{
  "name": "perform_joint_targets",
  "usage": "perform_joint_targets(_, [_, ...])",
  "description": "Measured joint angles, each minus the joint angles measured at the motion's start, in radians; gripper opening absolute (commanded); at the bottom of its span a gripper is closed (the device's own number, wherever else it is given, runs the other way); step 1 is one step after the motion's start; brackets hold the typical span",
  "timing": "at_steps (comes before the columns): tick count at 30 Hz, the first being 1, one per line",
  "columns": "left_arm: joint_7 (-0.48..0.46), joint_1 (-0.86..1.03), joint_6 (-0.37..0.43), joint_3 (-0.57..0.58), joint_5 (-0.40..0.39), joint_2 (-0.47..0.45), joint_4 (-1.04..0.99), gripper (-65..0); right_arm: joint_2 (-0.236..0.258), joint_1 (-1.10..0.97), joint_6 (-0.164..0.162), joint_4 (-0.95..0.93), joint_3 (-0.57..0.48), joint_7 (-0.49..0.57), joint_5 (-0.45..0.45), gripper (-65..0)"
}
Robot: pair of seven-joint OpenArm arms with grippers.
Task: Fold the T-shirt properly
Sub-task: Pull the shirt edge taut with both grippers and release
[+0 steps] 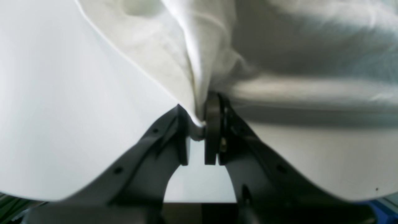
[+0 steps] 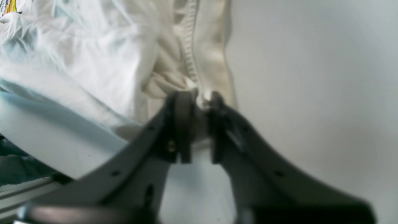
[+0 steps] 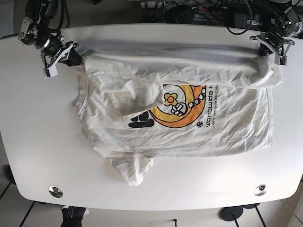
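Note:
A white T-shirt (image 3: pixel 180 127) with an orange and yellow print lies spread across the white table (image 3: pixel 33 142). Its far edge is folded over toward the front as a long band, stretched between both grippers. My left gripper (image 3: pixel 271 51) is at the back right, shut on the shirt's corner; the left wrist view shows the cloth (image 1: pixel 202 56) pinched at the left gripper (image 1: pixel 199 123). My right gripper (image 3: pixel 72 56) is at the back left, shut on the collar end. In the right wrist view a seamed edge of the cloth (image 2: pixel 192 56) runs into the right gripper (image 2: pixel 202 101).
One sleeve (image 3: pixel 135 170) sticks out toward the front edge of the table. Two round metal fittings (image 3: pixel 55 191) (image 3: pixel 260 190) sit near the front corners. Cables and black gear (image 3: pixel 199 12) lie behind the table's back edge.

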Motion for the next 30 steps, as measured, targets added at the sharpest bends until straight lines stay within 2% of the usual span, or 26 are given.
perform_joint_targets(7, [0.012,0.019,-0.008,-0.097,0.0,-0.023,0.033,-65.0,0.003,-0.041,0.008,0.001,0.002,0.001,0.011,-63.1])
perform_joint_targets(10, [0.003,0.028,-0.016,-0.129,-0.016,-0.034,0.037,-65.0,-0.005,-0.062,0.016,0.002,0.07,0.0,0.026,-63.1])
perform_joint_targets(11, [0.004,0.038,-0.019,-0.137,-0.019,-0.033,0.042,-65.0,-0.003,-0.069,0.016,0.002,0.089,0.0,0.026,-63.3])
perform_joint_targets(13, [0.011,0.047,0.003,-0.152,0.011,-0.034,0.045,-65.0,0.01,-0.083,-0.01,0.002,0.108,-0.001,-0.018,-63.3])
perform_joint_targets(17, [0.067,0.087,0.002,-0.152,-0.005,-0.093,0.048,-64.4,0.007,-0.1,-0.003,0.002,0.137,0.003,0.0,-63.3])
perform_joint_targets(18, [0.097,0.095,0.002,-0.151,-0.013,-0.109,0.048,-63.9,0.013,-0.105,-0.003,0.002,0.138,0.002,0.0,-63.1])
perform_joint_targets(20, [0.143,0.1,0.002,-0.146,-0.031,-0.134,0.048,-56.7,0.024,-0.111,-0.003,0.003,0.142,0.001,0.0,-62.6])
perform_joint_targets(21, [0.155,0.098,0.001,-0.146,-0.037,-0.141,0.048,-52.6,0.023,-0.117,-0.004,0.012,0.142,0.0,0.0,-60.7])
perform_joint_targets(23, [0.155,0.093,0.001,-0.146,-0.039,-0.152,0.049,-48.5,0.013,-0.139,-0.004,0.072,0.136,-0.005,0.0,-51.2])
perform_joint_targets(24, [0.159,0.094,0.001,-0.146,-0.042,-0.168,0.049,-47.9,-0.015,-0.155,-0.003,0.128,0.137,-0.005,0.0,-40.4])
perform_joint_targets(26, [0.159,0.094,0.001,-0.146,-0.042,-0.196,0.049,-46.5,-0.065,-0.173,-0.003,0.196,0.131,-0.015,0.008,-25.2])
perform_joint_targets(28, [0.159,0.094,0.001,-0.146,-0.042,-0.233,0.049,-38.2,-0.097,-0.196,0.0,0.241,0.102,-0.016,0.007,-11.1])
perform_joint_targets(29, [0.159,0.094,0.001,-0.149,-0.042,-0.256,0.049,-33.6,-0.103,-0.205,0.0,0.246,0.069,-0.035,0.006,-8.2])
perform_joint_targets(30, [0.159,0.094,0.001,-0.155,-0.043,-0.269,0.05,-31.8,-0.107,-0.21,0.0,0.246,0.048,-0.041,0.006,-8.2])
